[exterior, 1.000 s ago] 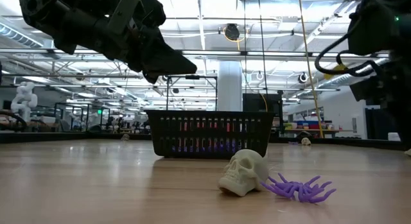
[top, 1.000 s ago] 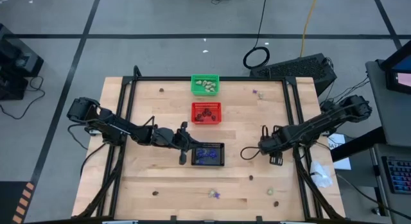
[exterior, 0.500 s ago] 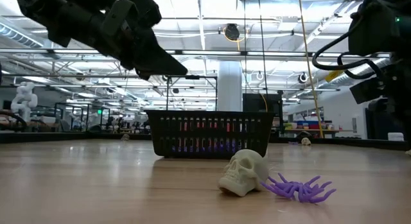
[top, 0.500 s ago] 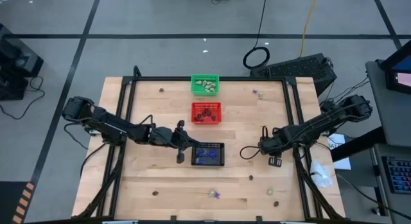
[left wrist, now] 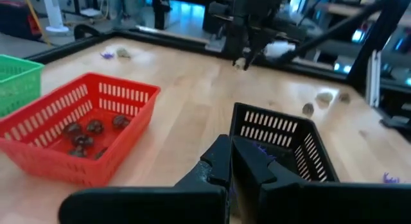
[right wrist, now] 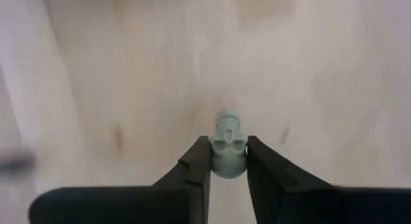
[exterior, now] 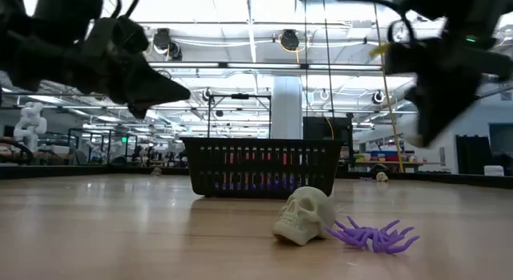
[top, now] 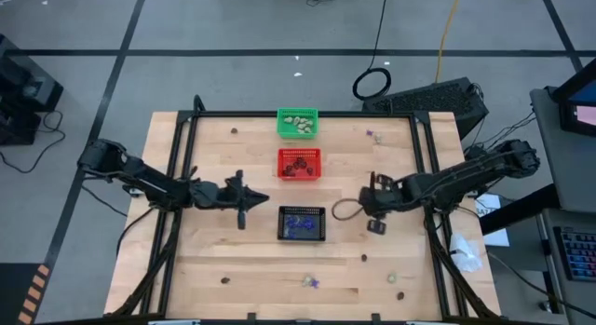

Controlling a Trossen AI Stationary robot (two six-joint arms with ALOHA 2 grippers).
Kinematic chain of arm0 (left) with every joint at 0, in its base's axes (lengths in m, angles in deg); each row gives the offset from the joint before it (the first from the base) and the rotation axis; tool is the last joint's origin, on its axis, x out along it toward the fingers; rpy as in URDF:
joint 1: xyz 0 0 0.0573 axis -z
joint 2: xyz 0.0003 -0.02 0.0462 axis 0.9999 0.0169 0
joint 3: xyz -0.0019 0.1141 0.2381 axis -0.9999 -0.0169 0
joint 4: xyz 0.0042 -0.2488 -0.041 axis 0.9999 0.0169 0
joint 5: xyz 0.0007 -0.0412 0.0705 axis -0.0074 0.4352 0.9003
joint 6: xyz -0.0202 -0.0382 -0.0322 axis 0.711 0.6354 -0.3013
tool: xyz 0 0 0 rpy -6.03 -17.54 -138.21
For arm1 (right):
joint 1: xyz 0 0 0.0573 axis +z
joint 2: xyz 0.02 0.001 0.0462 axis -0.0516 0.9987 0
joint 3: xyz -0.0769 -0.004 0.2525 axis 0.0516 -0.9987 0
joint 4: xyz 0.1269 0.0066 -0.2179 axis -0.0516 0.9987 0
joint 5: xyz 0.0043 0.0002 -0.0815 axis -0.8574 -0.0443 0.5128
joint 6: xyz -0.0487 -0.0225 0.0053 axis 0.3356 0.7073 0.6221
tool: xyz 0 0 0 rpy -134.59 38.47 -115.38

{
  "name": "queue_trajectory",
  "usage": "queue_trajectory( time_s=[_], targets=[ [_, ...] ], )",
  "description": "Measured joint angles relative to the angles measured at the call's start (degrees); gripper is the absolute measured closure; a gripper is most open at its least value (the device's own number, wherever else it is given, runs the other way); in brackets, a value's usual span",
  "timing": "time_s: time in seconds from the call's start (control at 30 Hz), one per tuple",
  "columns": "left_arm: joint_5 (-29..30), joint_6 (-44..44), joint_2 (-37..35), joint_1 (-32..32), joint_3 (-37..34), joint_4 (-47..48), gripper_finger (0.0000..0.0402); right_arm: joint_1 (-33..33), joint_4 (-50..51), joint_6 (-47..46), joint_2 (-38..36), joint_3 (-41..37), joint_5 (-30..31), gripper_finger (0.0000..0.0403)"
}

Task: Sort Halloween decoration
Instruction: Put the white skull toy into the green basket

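My right gripper (right wrist: 228, 147) hangs over the wood right of the table's middle (top: 372, 202), shut on a pale cream skull (right wrist: 228, 137). The left wrist view shows that skull (left wrist: 239, 63) below its fingers. My left gripper (top: 261, 196) is shut on nothing, left of the black basket (top: 303, 223), which holds purple trinkets. The red basket (top: 299, 163) holds dark brown ones and the green basket (top: 298, 123) holds cream ones. Another cream skull (exterior: 304, 216) and a purple spider (exterior: 373, 234) lie side by side near the front edge. My right gripper pinches the small skull by its two sides (right wrist: 216, 155), between the free ends of its two fingers. The fingers come from above, pointing down. The skull sits clear of the table.
Loose trinkets lie scattered: one at the far left (top: 234, 131), a purple one at the far right (top: 370, 133), several along the near edge (top: 392, 278). A black frame (top: 182, 139) runs along the table's edges. A cable loop (top: 343, 211) hangs by my right wrist.
My left gripper has drawn back from the black basket toward the table's left edge, staying shut. My right gripper has gone a little toward the table's left and far side.
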Motion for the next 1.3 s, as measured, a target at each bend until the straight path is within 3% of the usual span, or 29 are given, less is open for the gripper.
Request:
queue_trajectory(
  time_s=[0.1, 0.27, 0.5, 0.63, 0.93, 1.3],
  targets=[
    [0.0, 0.0, 0.0, 0.0, -2.9, -5.6, 0.0391, -4.1, -5.8, 4.1, 0.7, 2.2, 2.7, 0.0348],
    [0.0, -1.4, 0.0, 0.0, -3.5, -6.0, 0.0391, -13.1, -12.8, 13.7, 5.5, 9.4, 3.6, 0.0348],
    [0.0, -3.5, 0.0, -0.1, -3.5, -5.9, 0.0391, -26.5, -11.9, 27.4, 18.8, 26.5, 2.5, 0.0348],
    [0.0, -3.5, 0.0, -0.1, -3.5, -5.9, 0.0391, -32.4, -10.4, 32.7, 28.5, 37.7, -3.0, 0.0347],
    [0.0, -3.5, 0.0, -0.1, -3.5, -4.9, 0.0391, -41.5, -2.4, 37.8, 47.4, 58.7, -6.2, 0.0346],
    [0.0, -3.3, 0.0, -0.1, -3.5, -3.5, 0.0391, -47.5, 0.3, 39.0, 59.4, 67.4, -12.3, 0.0344]
  ],
)
